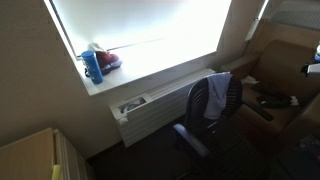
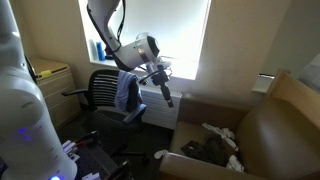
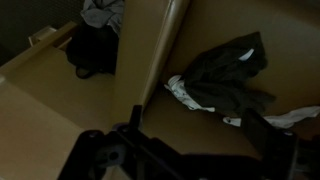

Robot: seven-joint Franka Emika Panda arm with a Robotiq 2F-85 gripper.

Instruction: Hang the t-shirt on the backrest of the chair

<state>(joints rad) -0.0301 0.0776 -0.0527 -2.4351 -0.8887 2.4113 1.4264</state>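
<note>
Beneath a bright, overexposed window [image 1: 140,30] runs a pale sill [image 1: 150,75], with a long white heater unit [image 1: 150,108] on the wall below it. The floor is dark and shows no detail. A light wood cabinet [image 1: 30,155] stands in the corner, near the robot's white base [image 2: 20,100].

An office chair [image 1: 195,125] stands just in front of the heater. The t-shirt [image 1: 215,95], bluish grey, lies draped over the chair's backrest and hangs down it; this shows in both exterior views.

A blue bottle [image 1: 93,66] stands upright on the sill, touching a red object [image 1: 108,60]. Its contents cannot be made out. A brown armchair [image 2: 280,125], well apart from the office chair, holds loose laundry on its seat: a dark garment [image 3: 225,75] with a white cloth [image 3: 185,92] at its edge.

The tool [image 2: 165,94] hangs in the air between the office chair and the armchair, clear of the t-shirt. In the wrist view [image 3: 185,160] its dark fingers stand wide apart with nothing between them, though that view is dim.

The window glare hides whatever lies outside. The armchair is cut off at the frame edge in both exterior views. The red object's identity cannot be told.
</note>
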